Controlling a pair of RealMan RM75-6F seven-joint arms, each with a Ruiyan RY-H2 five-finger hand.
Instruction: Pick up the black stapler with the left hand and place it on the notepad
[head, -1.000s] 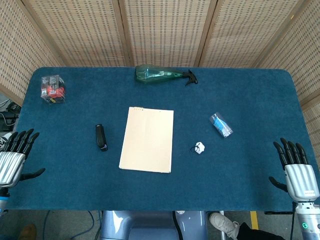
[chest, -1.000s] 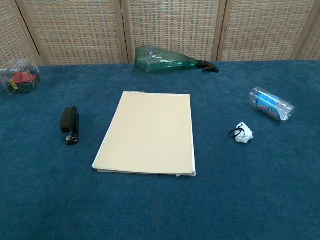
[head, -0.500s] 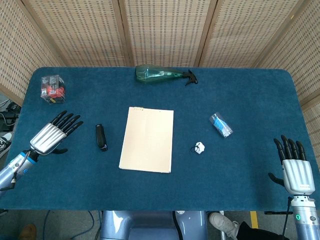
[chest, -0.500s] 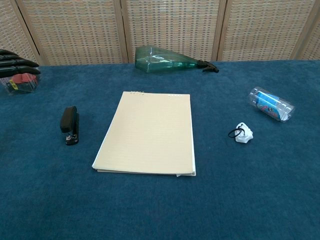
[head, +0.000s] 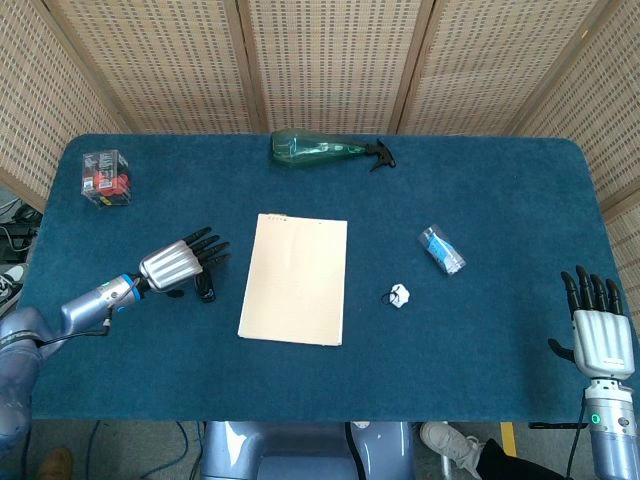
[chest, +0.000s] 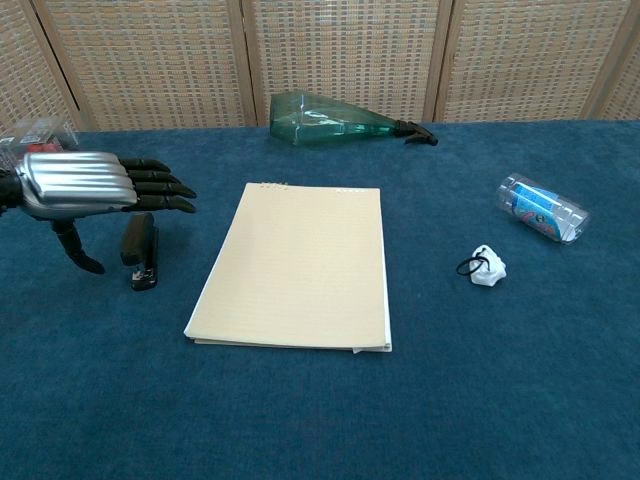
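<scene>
Near the front right corner of the blue carpeted table (head: 330, 385), the right hand (head: 597, 335) is raised with its dark fingers (head: 590, 291) spread, pointing level toward the far edge, and holding nothing; the chest view does not show it. Further in, at the left of the surface, the silver-backed left hand (chest: 85, 190) hovers over the small black stapler (chest: 139, 250), fingers (chest: 160, 190) straight, slightly apart and pointing toward the middle of the table, thumb hanging down beside the stapler without touching it, as far as the chest view shows. The stapler lies flat on the cloth, just left of the cream lined notepad (chest: 296, 265), apart from it. The notepad lies flat at the middle of the table, long side running front to back. Right of it, a small crumpled white object with a black loop (chest: 482, 267) rests on the cloth. Beyond that, toward the right edge, a clear plastic cylinder container (chest: 541, 208) lies on its side with blue and white contents inside. Near the far left corner sits a clear plastic box (head: 105, 177) holding red and dark items, too small to identify. Along the far edge, at its middle, a green translucent spray bottle with a black trigger head (head: 326, 150) lies on its side, nozzle end pointing right.
</scene>
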